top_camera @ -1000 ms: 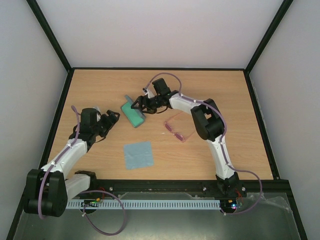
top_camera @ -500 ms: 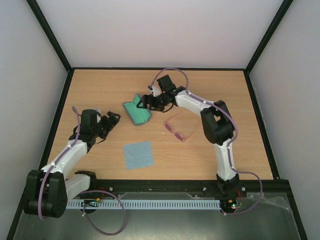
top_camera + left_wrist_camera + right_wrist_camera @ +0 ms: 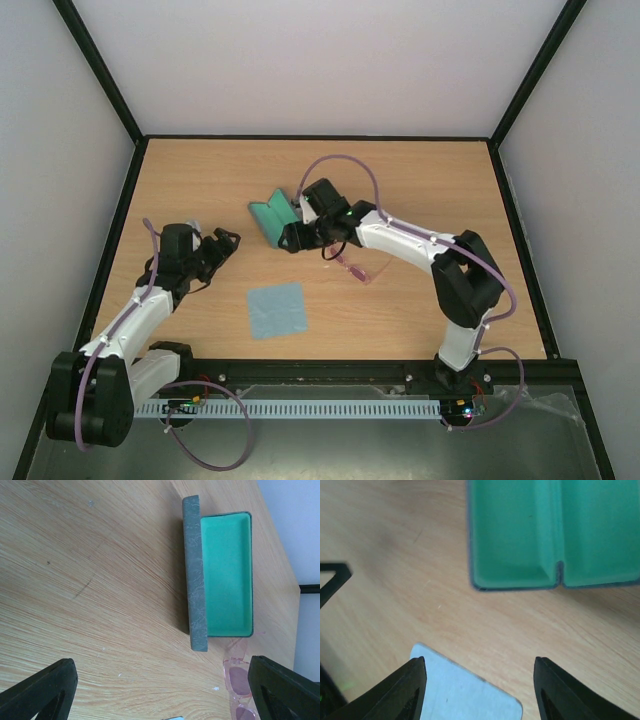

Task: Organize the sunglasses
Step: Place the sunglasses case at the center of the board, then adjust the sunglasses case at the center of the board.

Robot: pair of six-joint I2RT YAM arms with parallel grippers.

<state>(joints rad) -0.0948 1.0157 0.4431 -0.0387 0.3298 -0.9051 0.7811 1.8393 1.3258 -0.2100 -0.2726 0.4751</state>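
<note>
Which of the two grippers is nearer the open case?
The right gripper, close beside the green-lined case. The left gripper hangs clearly farther away, on the case's other side.

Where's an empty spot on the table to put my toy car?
The far strip of the table behind the open glasses case is bare, right into the far right corner. So is the near patch right of the blue cloth. The middle is crowded: case, pink sunglasses, the right gripper and left gripper sit close together.
</note>
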